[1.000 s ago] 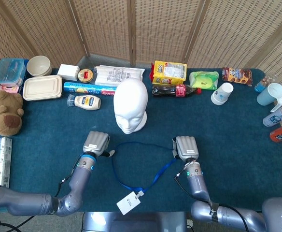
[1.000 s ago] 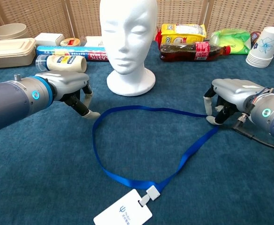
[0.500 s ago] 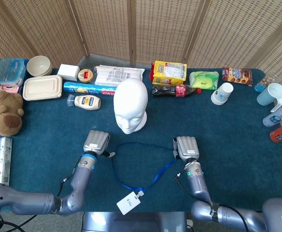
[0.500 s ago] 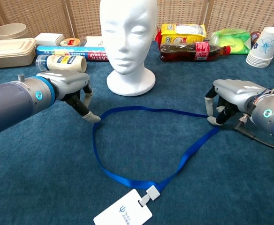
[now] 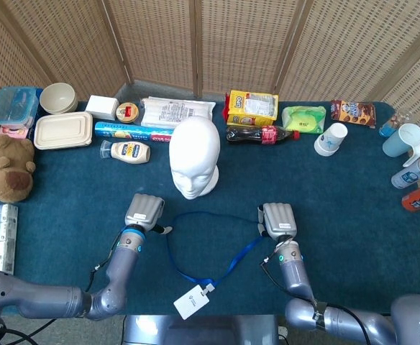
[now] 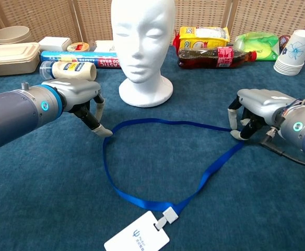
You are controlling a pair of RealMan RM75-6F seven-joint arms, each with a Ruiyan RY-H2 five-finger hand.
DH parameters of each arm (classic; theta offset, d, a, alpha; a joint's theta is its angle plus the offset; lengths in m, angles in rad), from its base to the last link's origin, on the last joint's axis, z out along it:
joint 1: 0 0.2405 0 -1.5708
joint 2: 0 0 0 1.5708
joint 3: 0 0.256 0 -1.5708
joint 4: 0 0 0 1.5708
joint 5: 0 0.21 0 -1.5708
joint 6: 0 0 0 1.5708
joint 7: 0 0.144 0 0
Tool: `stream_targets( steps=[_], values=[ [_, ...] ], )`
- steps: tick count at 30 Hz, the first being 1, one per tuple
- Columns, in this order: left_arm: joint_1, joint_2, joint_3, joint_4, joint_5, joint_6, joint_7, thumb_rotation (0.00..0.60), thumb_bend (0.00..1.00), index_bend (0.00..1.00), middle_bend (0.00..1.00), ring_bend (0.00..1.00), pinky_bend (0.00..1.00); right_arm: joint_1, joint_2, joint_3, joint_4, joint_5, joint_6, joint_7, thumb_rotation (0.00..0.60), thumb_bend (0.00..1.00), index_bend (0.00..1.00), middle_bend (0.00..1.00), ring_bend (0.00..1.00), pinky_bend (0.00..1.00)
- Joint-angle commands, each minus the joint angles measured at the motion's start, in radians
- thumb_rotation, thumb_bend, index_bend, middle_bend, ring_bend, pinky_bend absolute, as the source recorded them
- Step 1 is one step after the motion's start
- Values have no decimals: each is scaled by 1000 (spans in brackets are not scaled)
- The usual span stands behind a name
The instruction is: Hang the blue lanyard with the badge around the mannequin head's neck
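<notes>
— Where does the blue lanyard lie?

— We see it flat on the desk in an open loop in front of the mannequin head, its white badge at the near edge. The head stands upright, nothing around its neck.

— And the hands?

— Our left hand sits at the loop's left bend, fingers curled down, one fingertip touching the desk just beside the strap. We cannot tell whether it has hold of the strap. Our right hand is at the loop's right corner, fingers bent down onto the strap; a grip there we cannot confirm either.

— What about the containers?

— At the back left, a cream bowl and a lidded beige box; the box's contents are hidden. A clear blue-lidded box lies beside them, contents unclear. At the right, a stack of paper cups and a pale blue mug. A cola bottle lies on its side, dark liquid inside; a mayonnaise bottle also lies flat.
</notes>
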Motion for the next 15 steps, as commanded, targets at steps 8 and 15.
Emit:
stream_targets(
  steps=[8, 15],
  values=[
    [-24, -18, -21, 15, -43, -5, 11, 390, 210, 537, 1000, 1000, 1000, -3, 3, 3, 2, 3, -2, 6, 600, 552, 665, 1000, 1000, 1000],
    [-42, -44, -33, 33, -57, 6, 18, 389, 215, 537, 1000, 1000, 1000, -7, 7, 3, 5, 6, -4, 13, 600, 552, 666, 1000, 1000, 1000]
  ],
)
